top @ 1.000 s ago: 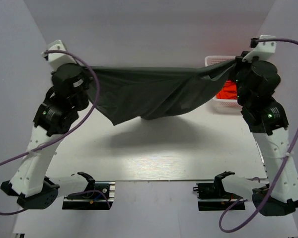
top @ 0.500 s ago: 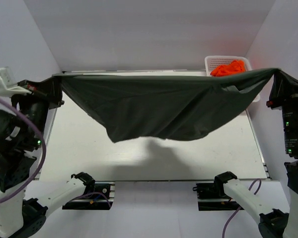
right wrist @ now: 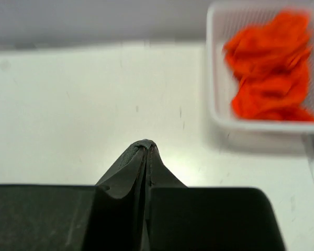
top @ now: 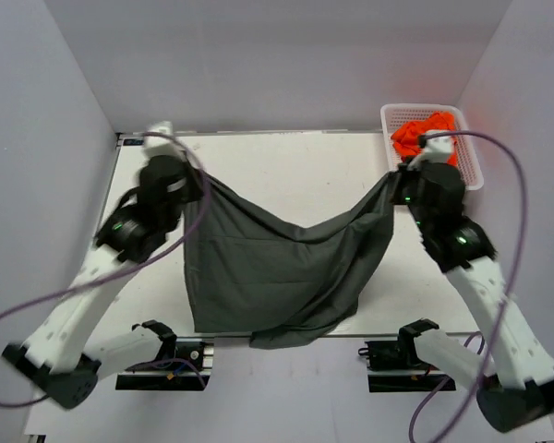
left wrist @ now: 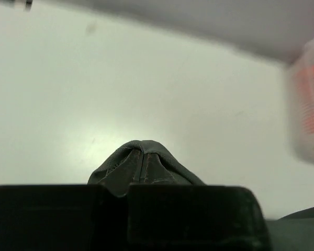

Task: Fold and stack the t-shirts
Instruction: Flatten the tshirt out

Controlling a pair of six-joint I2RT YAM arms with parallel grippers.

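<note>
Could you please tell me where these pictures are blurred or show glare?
Top external: the left arm is slightly smeared. Left wrist: the white basket at the right edge is blurred, with soft glare on the table. Right wrist: the orange t-shirts look soft, with a bright patch beside the dark grey t-shirt.

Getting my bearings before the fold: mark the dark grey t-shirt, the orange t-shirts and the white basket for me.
dark grey t-shirt (top: 277, 268): top view, middle of the sagging cloth.
orange t-shirts (right wrist: 271, 68): right wrist view, centre of the pile.
white basket (top: 406, 108): top view, far rim.
</note>
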